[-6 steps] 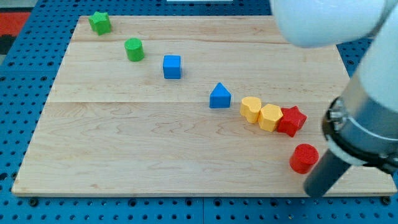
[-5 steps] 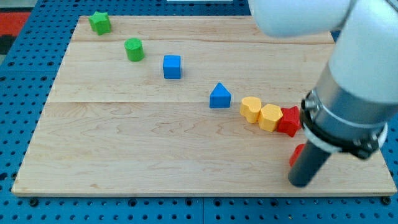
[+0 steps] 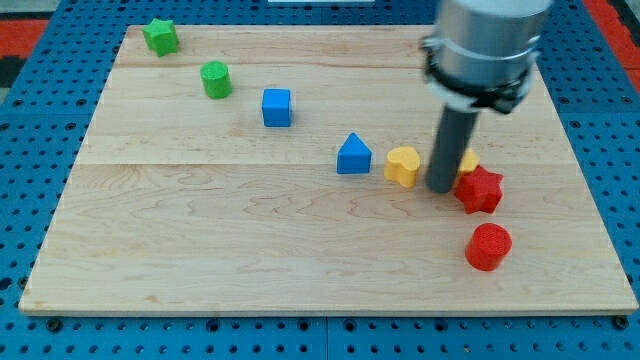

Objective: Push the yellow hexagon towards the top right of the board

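The yellow hexagon (image 3: 467, 161) is mostly hidden behind my rod; only a sliver shows at the rod's right. My tip (image 3: 439, 188) stands between the yellow heart-shaped block (image 3: 403, 165) on its left and the red star (image 3: 479, 190) on its right, just below the hexagon. The tip looks to be touching the hexagon.
A blue triangle (image 3: 353, 155), a blue cube (image 3: 277, 107), a green cylinder (image 3: 215, 79) and a green star (image 3: 160, 36) run in a line toward the view's top left. A red cylinder (image 3: 488, 247) sits near the board's bottom right.
My rod moved up and left from beside the red cylinder to the yellow blocks. The hexagon shifted up and right, the red star moved slightly right and up.
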You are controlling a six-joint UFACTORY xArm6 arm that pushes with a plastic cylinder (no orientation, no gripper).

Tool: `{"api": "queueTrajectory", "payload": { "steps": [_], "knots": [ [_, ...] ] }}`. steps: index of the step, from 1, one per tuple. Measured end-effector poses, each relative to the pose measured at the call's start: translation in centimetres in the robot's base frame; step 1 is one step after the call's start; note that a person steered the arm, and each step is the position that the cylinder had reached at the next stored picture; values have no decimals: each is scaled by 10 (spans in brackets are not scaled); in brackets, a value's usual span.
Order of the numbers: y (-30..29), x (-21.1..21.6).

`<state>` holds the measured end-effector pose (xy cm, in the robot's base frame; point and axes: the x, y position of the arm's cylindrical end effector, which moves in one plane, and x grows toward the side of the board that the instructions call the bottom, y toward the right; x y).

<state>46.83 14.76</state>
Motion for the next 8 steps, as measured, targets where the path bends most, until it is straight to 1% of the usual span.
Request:
{"api": "queueTrajectory", "payload": {
  "steps": [2,3,4,5,6,7,8],
  "knots": [
    [9,-30],
    [26,-63],
    [13,-69],
    [18,-49],
    [51,-51],
    [78,-88],
    [100,-56]
  ]
}}
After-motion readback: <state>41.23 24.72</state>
